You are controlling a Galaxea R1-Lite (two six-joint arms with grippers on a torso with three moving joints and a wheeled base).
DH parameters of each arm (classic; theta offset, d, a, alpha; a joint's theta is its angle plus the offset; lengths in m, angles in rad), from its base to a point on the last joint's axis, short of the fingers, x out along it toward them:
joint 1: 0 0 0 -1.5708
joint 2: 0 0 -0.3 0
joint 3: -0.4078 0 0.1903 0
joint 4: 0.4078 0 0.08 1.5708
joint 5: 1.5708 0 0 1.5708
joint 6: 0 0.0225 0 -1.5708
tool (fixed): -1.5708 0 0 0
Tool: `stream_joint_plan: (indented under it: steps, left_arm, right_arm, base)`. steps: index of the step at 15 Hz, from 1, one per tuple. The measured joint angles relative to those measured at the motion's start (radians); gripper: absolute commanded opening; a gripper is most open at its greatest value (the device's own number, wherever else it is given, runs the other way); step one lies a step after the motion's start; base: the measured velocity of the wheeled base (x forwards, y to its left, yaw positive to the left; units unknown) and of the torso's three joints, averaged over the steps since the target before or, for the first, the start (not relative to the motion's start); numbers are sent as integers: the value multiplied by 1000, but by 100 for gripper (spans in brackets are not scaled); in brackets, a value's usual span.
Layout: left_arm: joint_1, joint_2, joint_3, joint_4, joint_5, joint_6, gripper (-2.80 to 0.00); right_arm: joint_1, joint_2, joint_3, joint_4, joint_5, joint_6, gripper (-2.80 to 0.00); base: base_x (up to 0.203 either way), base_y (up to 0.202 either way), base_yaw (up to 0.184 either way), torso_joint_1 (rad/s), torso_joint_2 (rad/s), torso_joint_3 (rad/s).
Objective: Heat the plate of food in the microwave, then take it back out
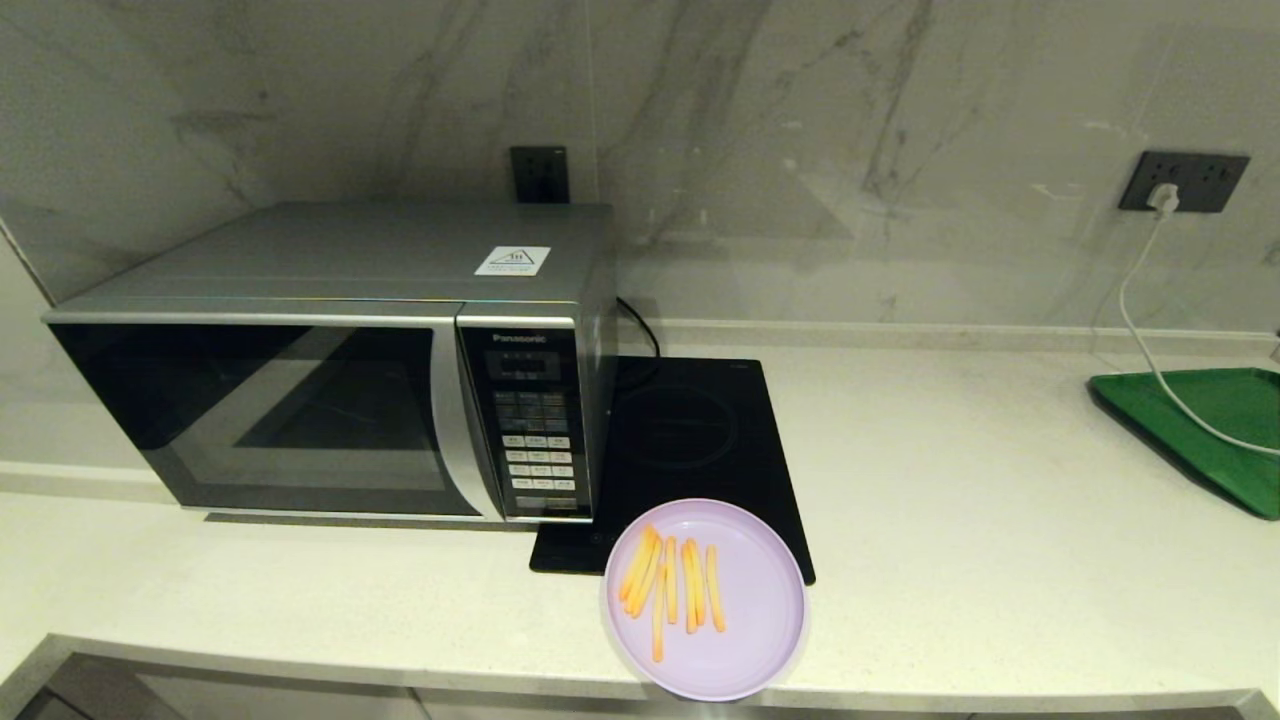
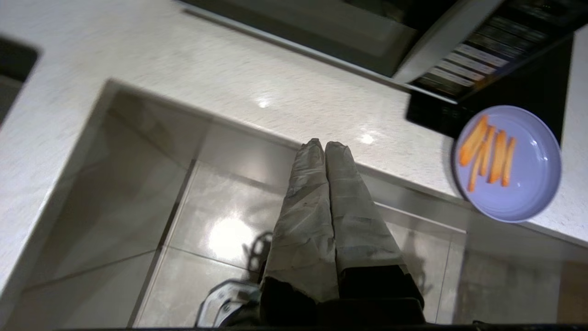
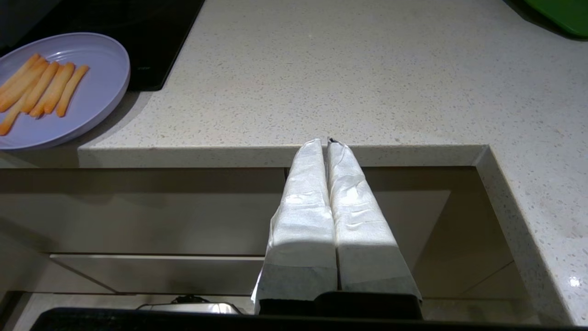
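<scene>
You've got both arms below the counter edge: left gripper (image 2: 325,146) and right gripper (image 3: 324,143), fingers pressed together, holding nothing. Plate of food (image 1: 705,598) sits at the counter's front edge, overlapping the hob (image 1: 690,440). Microwave (image 1: 340,360) behind-left, door closed.

- Pale lilac plate of food (image 1: 745,610), orange-yellow fries
- Silver-grey microwave (image 1: 340,260), dark glass door
- Black hob (image 1: 700,440)
- Green tray (image 1: 1215,425)
- White speckled table (image 1: 950,500)
- Grey-veined marble wall (image 1: 800,150)
</scene>
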Motion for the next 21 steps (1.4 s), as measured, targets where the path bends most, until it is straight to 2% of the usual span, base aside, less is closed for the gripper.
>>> stream_joint_plan:
  steps: [2,4,6,8,9,11,14,16,18,21]
  left_arm:
    - [96,-97,-10,70,-2,33,-280]
    - [194,-210,10,81,-33,138,-280]
    - [321,-333,49,68,-129,283,-280]
    - [473,-451,115,53,-275,437,-280]
    - [514,-497,161,45,-336,487,-280]
    - [536,-601,263,1,-405,541,-280]
    - [515,-734,403,-51,-418,608,-280]
    - [505,-821,555,-136,-427,655,-280]
    - [499,-891,758,-294,-449,674,-280]
    - [494,-959,1118,-653,-448,687,-280]
  right_arm:
    - [0,0,0,0,0,0,-280]
    - [0,0,0,0,0,0,-280]
    - [0,0,0,0,0,0,-280]
    - [0,0,0,0,0,0,-280]
    - [0,0,0,0,0,0,-280]
    - [0,0,0,0,0,0,-280]
    - [0,0,0,0,0,0,-280]
    - [0,0,0,0,0,0,-280]
    - [0,0,0,0,0,0,-280]
    - [0,0,0,0,0,0,-280]
  base:
    - [0,0,0,0,0,0]
    - [0,0,0,0,0,0]
    - [0,0,0,0,0,0]
    - [0,0,0,0,0,0]
    - [0,0,0,0,0,0]
    - [0,0,0,0,0,0]
    - [0,0,0,0,0,0]
    - [0,0,0,0,0,0]
    - [0,0,0,0,0,0]
    - [0,0,0,0,0,0]
